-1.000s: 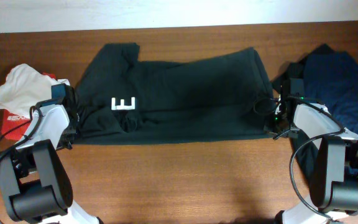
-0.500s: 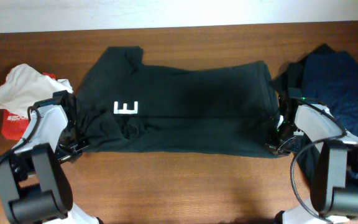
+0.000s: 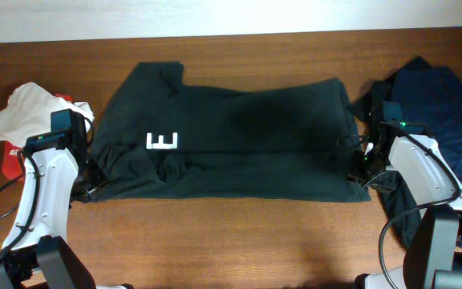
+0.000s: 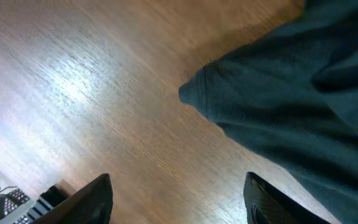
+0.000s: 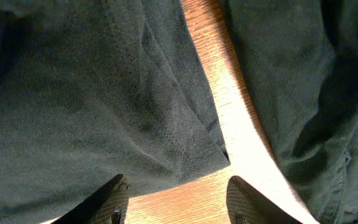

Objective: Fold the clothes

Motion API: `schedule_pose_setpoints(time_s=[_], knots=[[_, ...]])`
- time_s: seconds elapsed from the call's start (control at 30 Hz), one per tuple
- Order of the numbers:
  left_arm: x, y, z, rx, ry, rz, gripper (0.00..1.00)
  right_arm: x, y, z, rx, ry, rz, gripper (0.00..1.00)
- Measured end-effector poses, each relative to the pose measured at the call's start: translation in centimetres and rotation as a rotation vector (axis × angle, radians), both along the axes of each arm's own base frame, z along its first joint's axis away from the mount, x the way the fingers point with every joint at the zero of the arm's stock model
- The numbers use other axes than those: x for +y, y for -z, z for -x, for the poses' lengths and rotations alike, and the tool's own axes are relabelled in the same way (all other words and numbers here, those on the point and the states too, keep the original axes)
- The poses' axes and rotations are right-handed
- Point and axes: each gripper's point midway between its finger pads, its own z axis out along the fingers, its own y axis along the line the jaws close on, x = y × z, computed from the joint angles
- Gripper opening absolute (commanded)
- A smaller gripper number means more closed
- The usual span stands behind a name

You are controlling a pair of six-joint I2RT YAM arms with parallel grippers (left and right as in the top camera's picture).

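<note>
A dark green T-shirt (image 3: 239, 136) with a white "E" print (image 3: 161, 141) lies folded lengthwise across the table. My left gripper (image 3: 92, 181) hovers at its front left corner. In the left wrist view the gripper (image 4: 179, 208) stands open over bare wood, with the shirt's corner (image 4: 194, 93) lying loose ahead of it. My right gripper (image 3: 361, 170) is at the front right corner. Seen from the right wrist, that gripper (image 5: 179, 202) is open and empty, and the shirt's hem corner (image 5: 213, 155) rests flat just ahead of the fingers (image 5: 114, 199).
A navy blue garment (image 3: 439, 112) is heaped at the right, close to the right arm, and shows as dark cloth (image 5: 303, 93) in the right wrist view. A white cloth (image 3: 26, 108) and a red item (image 3: 13, 159) lie at the left. Brown table (image 3: 231, 241) runs along the front.
Both grippers drew the shirt's front edge toward the front, then opened and let go of its corners. Both arms have lifted slightly away from the cloth.
</note>
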Motion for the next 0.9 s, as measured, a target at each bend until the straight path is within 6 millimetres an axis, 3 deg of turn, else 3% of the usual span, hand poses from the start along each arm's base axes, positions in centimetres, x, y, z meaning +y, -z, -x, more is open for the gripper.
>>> schedule_pose_setpoints(time_s=[0.07, 0.17, 0.27, 0.4, 0.5, 0.6, 0.7, 0.9], knots=[[-0.2, 0.0, -0.4, -0.015, 0.005, 0.007, 0.65, 0.0, -0.6, -0.5, -0.014, 0.001, -0.001, 0.57], [-1.3, -0.1, -3.1, -0.108, 0.067, 0.044, 0.65, 0.3, -2.2, -3.1, -0.102, -0.007, -0.026, 0.59], [-4.4, -0.4, -6.8, -0.228, 0.196, 0.103, 0.65, 1.0, -3.6, -6.1, -0.220, -0.050, -0.072, 0.59], [-8.6, -0.9, -9.4, -0.306, 0.340, 0.153, 0.65, 1.7, -3.8, -6.9, -0.248, -0.077, -0.113, 0.58], [-10.2, -0.1, -9.6, -0.286, 0.388, 0.179, 0.66, 2.1, -2.8, -7.4, -0.242, -0.085, -0.141, 0.51], [-10.6, 1.4, -9.3, -0.236, 0.397, 0.197, 0.66, 2.9, -1.4, -8.1, -0.232, -0.092, -0.192, 0.41], [-10.6, 2.3, -9.0, -0.201, 0.394, 0.205, 0.66, 3.5, -0.6, -8.6, -0.236, -0.085, -0.233, 0.41], [-10.6, 2.3, -9.0, -0.201, 0.394, 0.205, 0.66, 3.8, 0.3, -9.7, -0.252, -0.052, -0.260, 0.40]])
